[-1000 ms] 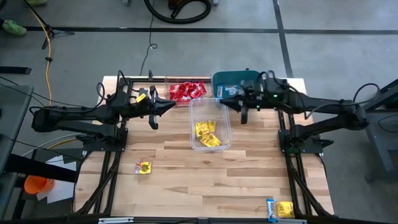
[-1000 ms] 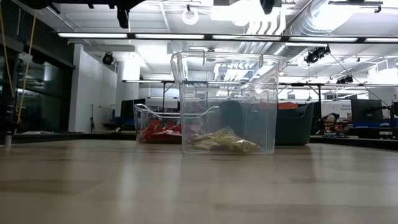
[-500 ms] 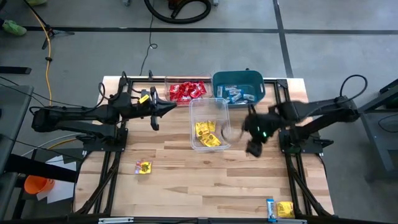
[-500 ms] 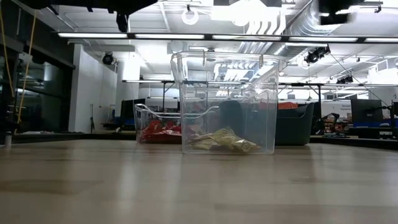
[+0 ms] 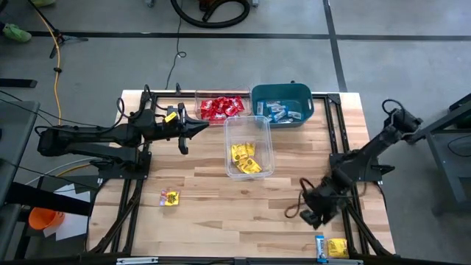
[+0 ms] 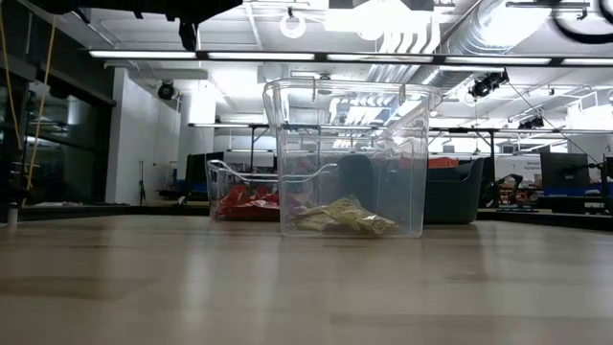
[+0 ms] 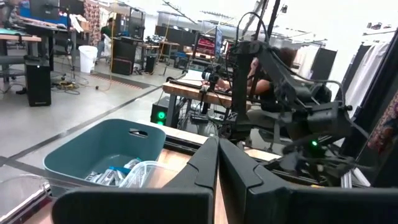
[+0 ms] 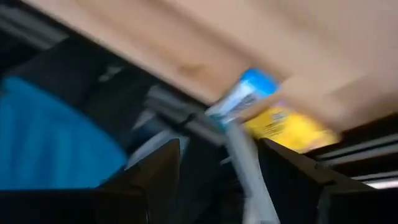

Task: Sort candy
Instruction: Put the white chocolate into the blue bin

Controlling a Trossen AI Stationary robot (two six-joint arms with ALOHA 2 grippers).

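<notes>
Even, bright overhead light fills the room, with ceiling strip lights glaring in the low view and reflecting off the clear tub. The right wrist view is heavily motion-blurred, smearing the blue packet and yellow packet.

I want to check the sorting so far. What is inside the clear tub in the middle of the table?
The clear tub holds several yellow candy packets, piled near its front end. No red or blue packets show there. Whatever lies under the pile is covered.
</notes>
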